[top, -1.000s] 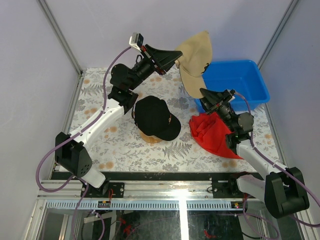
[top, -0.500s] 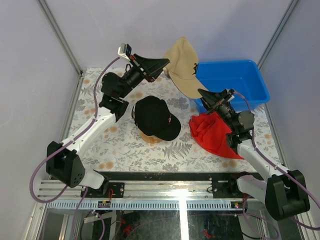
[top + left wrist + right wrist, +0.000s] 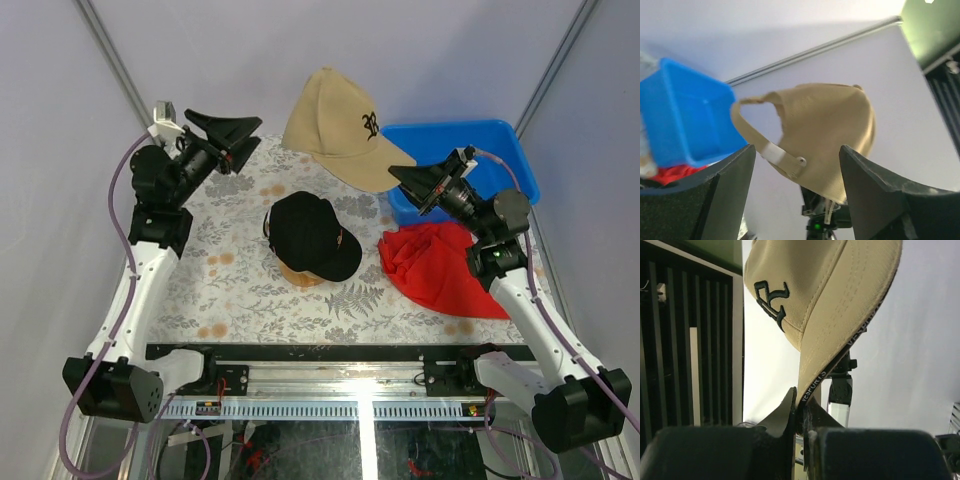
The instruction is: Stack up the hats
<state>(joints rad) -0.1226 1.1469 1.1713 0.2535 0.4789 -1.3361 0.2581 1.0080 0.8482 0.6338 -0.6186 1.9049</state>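
The left arm rises steeply along the left side, elbow high. Its wrist is bent so the left hand (image 3: 243,133) points right, spread wide open with nothing in it. The right arm climbs from its base at the near right and reaches up and leftward. The right hand (image 3: 398,174) is pinched closed on the brim edge of the tan cap (image 3: 335,125), holding it aloft.

The tan woven-cloth baseball cap (image 3: 335,130) looks matt, its brim ridged with rows of stitching and its dark logo raised embroidery. The black fabric cap (image 3: 310,235) is matt too. The blue plastic bin (image 3: 490,160) is smooth and faintly glossy. The red cloth (image 3: 440,275) is soft and creased.
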